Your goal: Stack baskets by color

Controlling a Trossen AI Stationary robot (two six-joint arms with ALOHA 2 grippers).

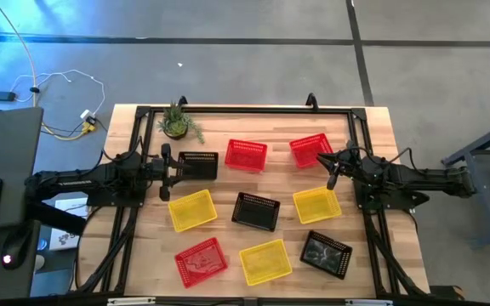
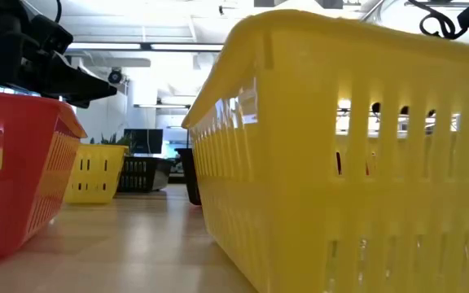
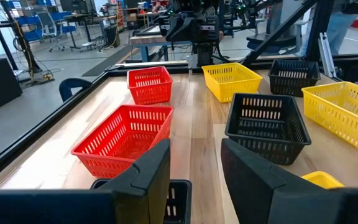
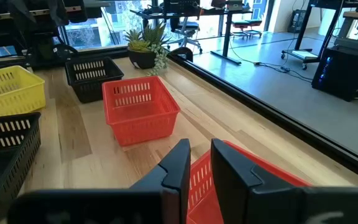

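My left gripper [image 1: 170, 172] hangs spread over the black basket [image 1: 197, 165]; right gripper [image 1: 333, 172] narrowly parted, empty; I should straddle one wall squarely

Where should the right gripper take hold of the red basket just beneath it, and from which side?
Grip the red basket by its near long rim, from above. It sits upright, mouth open, and the right gripper hovers over that edge, jaws slightly parted.
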